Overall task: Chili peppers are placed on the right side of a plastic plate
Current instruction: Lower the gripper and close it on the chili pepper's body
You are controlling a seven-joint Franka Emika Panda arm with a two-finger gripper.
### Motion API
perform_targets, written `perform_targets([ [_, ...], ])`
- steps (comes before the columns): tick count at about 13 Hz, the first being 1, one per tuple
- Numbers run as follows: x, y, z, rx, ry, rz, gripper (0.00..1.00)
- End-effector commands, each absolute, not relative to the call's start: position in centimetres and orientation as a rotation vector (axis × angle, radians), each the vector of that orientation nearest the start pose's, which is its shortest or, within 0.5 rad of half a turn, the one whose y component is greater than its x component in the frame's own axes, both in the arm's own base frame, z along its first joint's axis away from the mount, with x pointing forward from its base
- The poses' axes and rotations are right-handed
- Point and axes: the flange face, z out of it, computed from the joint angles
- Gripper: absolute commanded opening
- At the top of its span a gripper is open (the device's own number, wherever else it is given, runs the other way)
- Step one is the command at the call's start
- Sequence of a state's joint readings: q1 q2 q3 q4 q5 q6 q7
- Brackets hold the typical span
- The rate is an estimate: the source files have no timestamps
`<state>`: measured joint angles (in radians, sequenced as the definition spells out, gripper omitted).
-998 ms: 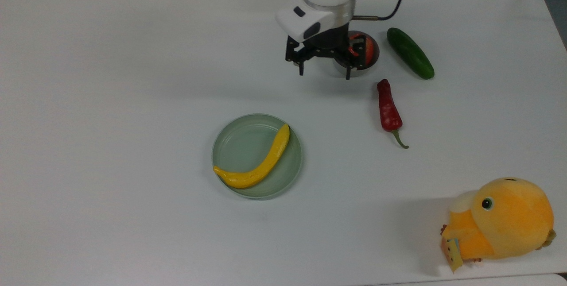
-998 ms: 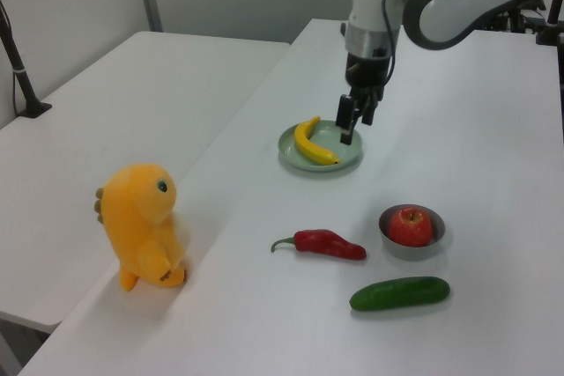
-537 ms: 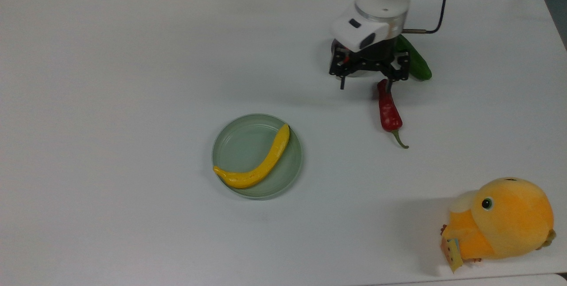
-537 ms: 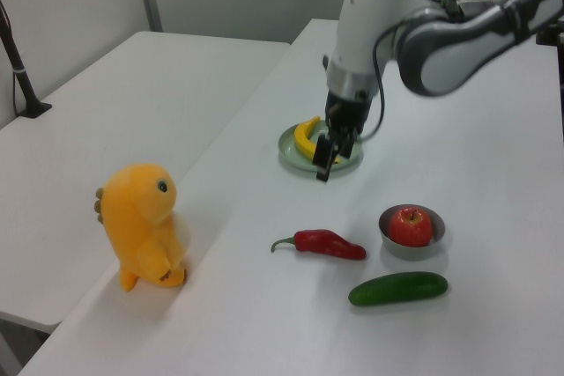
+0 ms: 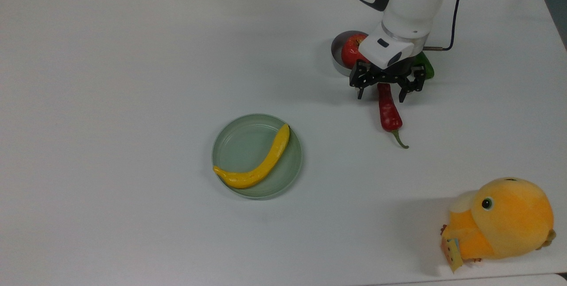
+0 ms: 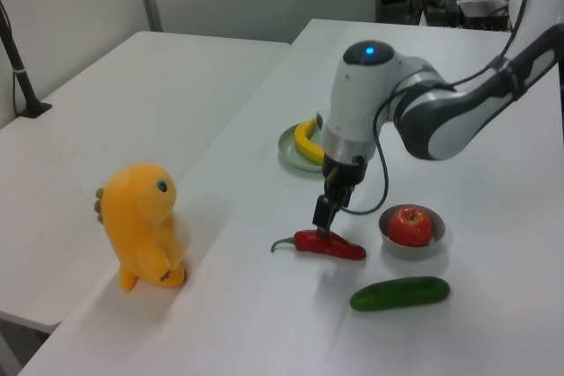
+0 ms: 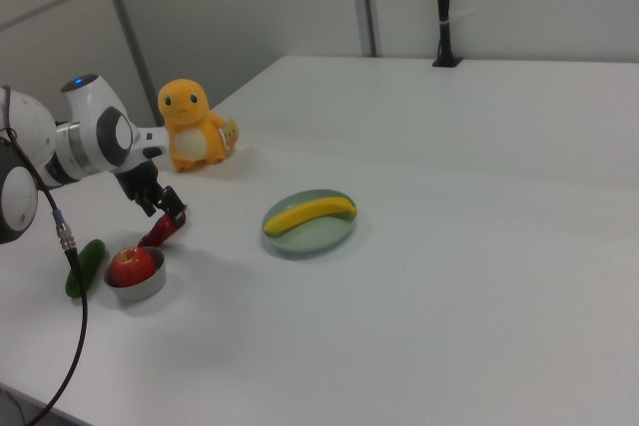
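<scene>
We see the gripper (image 5: 382,91) spread wide, straddling the blunt end of the chili pepper (image 5: 388,111), gripping nothing. The pepper lies flat on the surface (image 5: 133,78). The plastic plate (image 5: 241,142) holds a banana (image 5: 259,166).

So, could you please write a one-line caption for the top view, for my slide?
Open gripper straddles the red chili pepper, right of the green plate holding a yellow fruit.
</scene>
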<state>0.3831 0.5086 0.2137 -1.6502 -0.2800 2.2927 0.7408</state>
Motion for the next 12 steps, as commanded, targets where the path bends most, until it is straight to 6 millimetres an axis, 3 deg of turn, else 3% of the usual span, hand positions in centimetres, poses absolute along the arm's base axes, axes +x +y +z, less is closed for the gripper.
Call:
perform_targets([
  [1, 59.3, 38.5, 32.5, -3.109, -0.023, -0.385, 1.00],
  [5, 58.5, 39.9, 31.8, -3.097, -0.065, -0.374, 0.99],
  [7, 57.7, 40.8, 31.2, -3.120, -0.149, -0.402, 0.51],
  [8, 57.4, 41.2, 30.9, -3.127, -0.179, -0.411, 0.35],
  [9, 57.2, 41.4, 31.0, -3.127, -0.189, -0.414, 0.23],
  [12, 57.3, 41.4, 31.1, -3.127, -0.192, -0.422, 0.16],
])
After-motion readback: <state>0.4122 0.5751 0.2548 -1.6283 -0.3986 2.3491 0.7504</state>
